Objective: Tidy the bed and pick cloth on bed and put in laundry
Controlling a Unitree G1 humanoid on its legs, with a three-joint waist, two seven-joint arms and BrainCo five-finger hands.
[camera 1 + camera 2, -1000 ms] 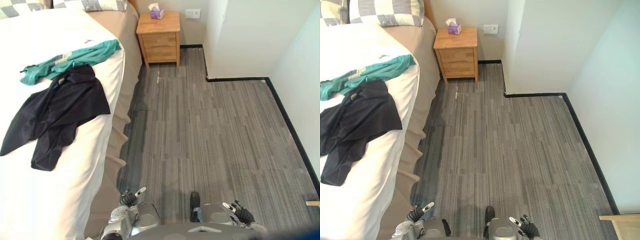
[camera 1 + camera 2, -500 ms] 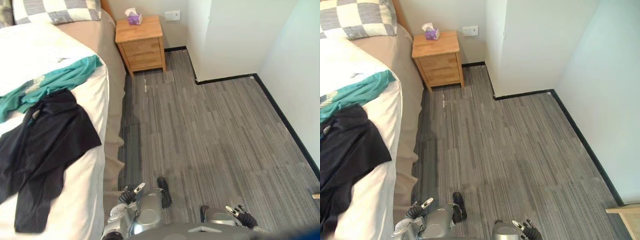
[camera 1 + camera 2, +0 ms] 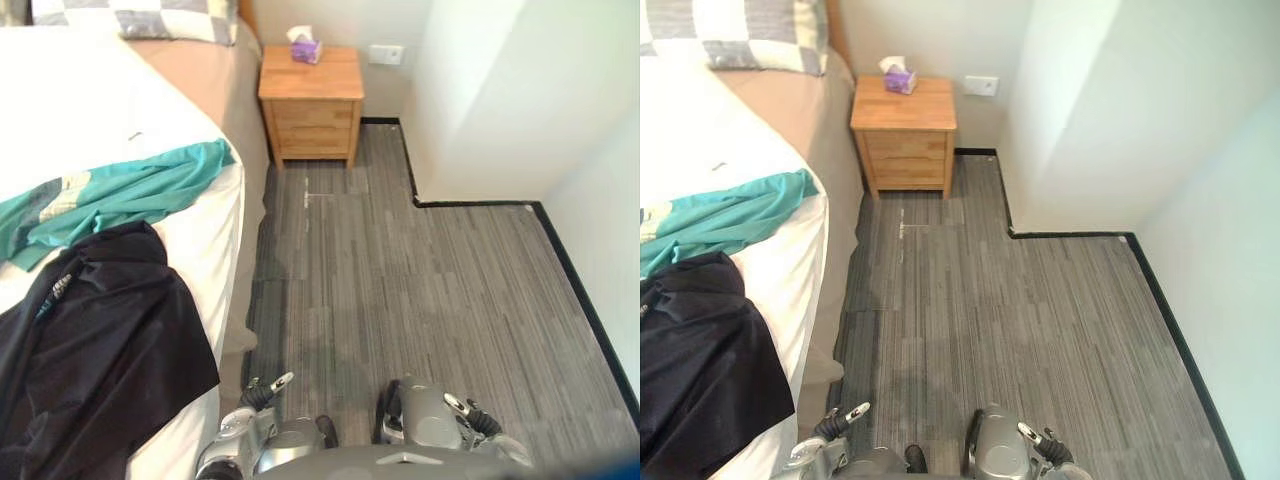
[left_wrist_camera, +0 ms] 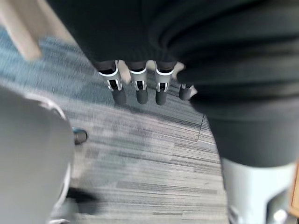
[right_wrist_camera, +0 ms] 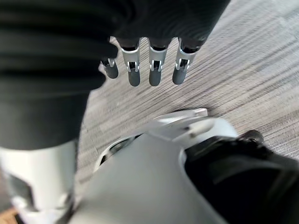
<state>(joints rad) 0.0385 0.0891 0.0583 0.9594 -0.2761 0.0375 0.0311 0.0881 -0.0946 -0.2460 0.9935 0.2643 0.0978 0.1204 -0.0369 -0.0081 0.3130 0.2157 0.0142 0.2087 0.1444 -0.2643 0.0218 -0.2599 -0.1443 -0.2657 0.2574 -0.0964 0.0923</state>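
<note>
A black garment [image 3: 100,360] lies crumpled on the white bed [image 3: 70,110], near its edge and close to me. Beyond it, a teal shirt [image 3: 130,195] is spread across the sheet. My left hand [image 3: 262,392] hangs low beside the bed's skirt, well below the black garment, with relaxed fingers [image 4: 138,86] and nothing in it. On the other side my right hand [image 3: 470,415] hangs over the carpet, its fingers [image 5: 156,70] straight and empty.
A wooden nightstand [image 3: 312,105] with a purple tissue box [image 3: 305,48] stands by the bed's head, next to a checked pillow [image 3: 140,20]. A white wall corner [image 3: 480,100] juts out on the right. Grey striped carpet [image 3: 420,290] covers the floor.
The whole picture has shifted, so the camera moved; the bed and both garments now show nearer. Both hands stay low and empty.
</note>
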